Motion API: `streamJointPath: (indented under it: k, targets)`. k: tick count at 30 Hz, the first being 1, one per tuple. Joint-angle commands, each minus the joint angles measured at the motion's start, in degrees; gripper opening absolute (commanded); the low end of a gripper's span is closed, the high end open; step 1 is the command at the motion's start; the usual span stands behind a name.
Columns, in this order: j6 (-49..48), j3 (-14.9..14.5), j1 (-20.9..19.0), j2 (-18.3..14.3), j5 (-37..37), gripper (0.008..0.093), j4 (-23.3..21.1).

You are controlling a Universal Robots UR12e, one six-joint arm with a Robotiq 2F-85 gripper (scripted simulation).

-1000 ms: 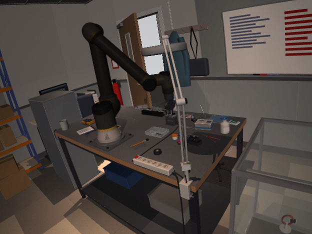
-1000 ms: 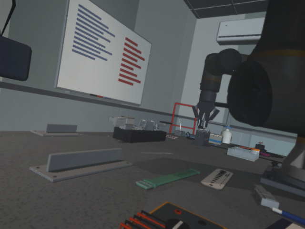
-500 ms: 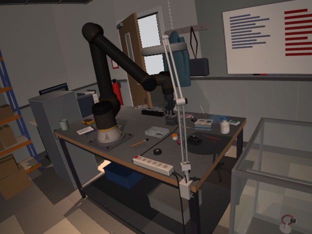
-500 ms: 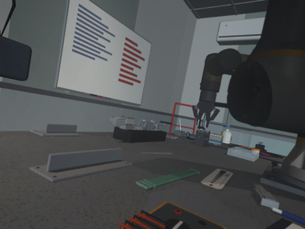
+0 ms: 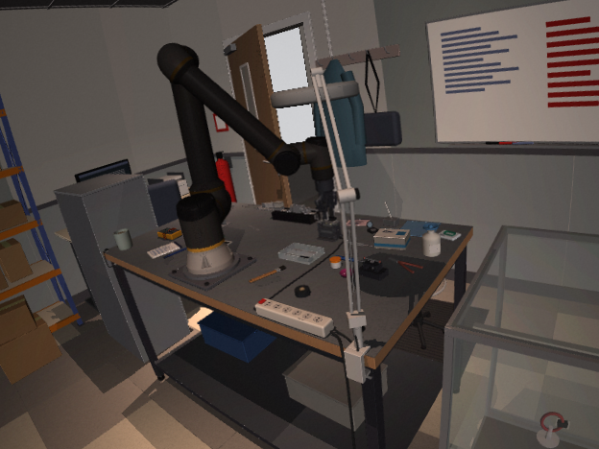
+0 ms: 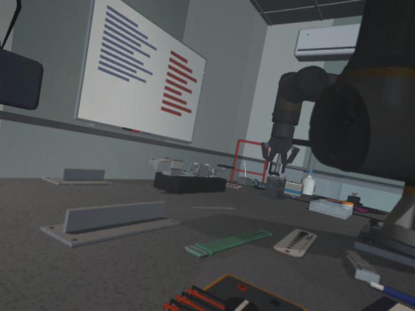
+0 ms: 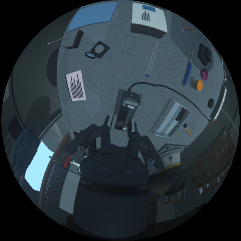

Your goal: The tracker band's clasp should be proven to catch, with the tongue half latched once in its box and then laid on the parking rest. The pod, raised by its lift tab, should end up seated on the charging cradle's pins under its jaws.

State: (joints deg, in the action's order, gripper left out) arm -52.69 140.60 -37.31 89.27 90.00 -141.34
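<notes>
The pod [image 7: 122, 117] is partly hidden between my fingers; it is a dark block sitting in the grey charging cradle [image 7: 127, 105] [image 6: 275, 186] [image 5: 329, 230] near the middle of the bench. A black cable runs from the cradle's far end. My gripper [image 7: 120, 124] [image 6: 277, 170] hangs straight above the cradle, open, with nothing held, its fingers on either side of the pod's lift tab. The black clasp fixture [image 6: 189, 183] [image 5: 293, 215] with the band parts on top sits further back on the bench, apart from the gripper. I cannot make out the tongue or the parking rest.
Behind the cradle lie a paper card [image 7: 75, 85], a magnifier [image 7: 97, 50] and a white box [image 7: 148, 19]. A clear tray [image 7: 172, 119] sits in front of the cradle. A lamp arm [image 5: 338, 193] stands in front, clamped to the bench edge. A power strip [image 5: 294, 316] lies near that edge.
</notes>
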Motion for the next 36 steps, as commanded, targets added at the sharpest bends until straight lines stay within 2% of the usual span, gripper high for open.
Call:
streamJointPath:
  k: [1,36]
  targets:
    - [0.0,-0.04,0.0,0.03,0.0,0.044,0.0]
    - [0.0,-1.85,0.0,4.19,0.0,0.044,5.98]
